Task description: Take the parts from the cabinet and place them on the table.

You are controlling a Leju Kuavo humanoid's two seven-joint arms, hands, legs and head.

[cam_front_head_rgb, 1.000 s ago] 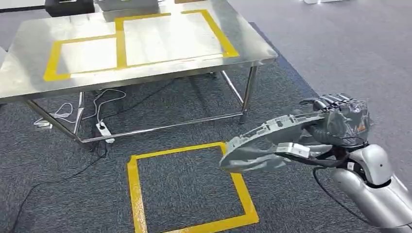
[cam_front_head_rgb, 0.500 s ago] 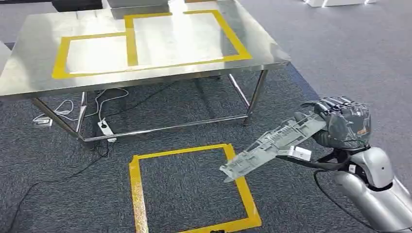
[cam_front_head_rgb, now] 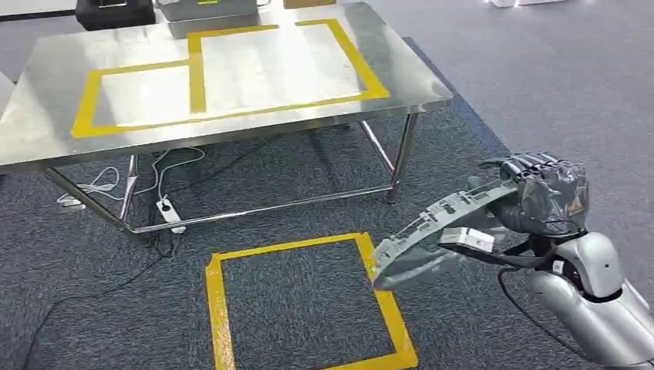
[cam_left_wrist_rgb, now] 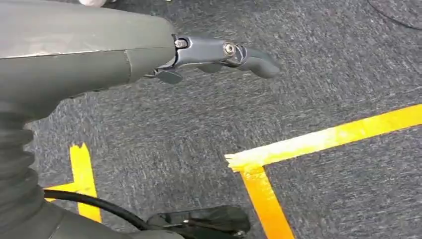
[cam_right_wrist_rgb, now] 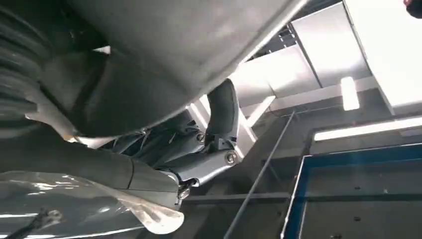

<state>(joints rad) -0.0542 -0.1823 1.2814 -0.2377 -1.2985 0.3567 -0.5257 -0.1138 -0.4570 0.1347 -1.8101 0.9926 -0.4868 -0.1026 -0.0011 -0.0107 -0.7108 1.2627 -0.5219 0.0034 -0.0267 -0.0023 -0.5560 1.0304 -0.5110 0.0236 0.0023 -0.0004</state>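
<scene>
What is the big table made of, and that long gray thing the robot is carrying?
The table looks like bare steel: its top is shiny and mirrors the lights. The long part in the right hand is probably dull gray molded plastic, ribbed and matte, though painted metal is possible.

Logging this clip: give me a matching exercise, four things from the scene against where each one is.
Things:
1. long grey plastic part
2. stainless steel table
3. white power strip
4. yellow tape square

Places:
A. on the carpet in front of the table
B. gripped by the right hand
C. under the table
D. ahead, its top marked with yellow rectangles

Pairs: 1-B, 2-D, 3-C, 4-A
</scene>
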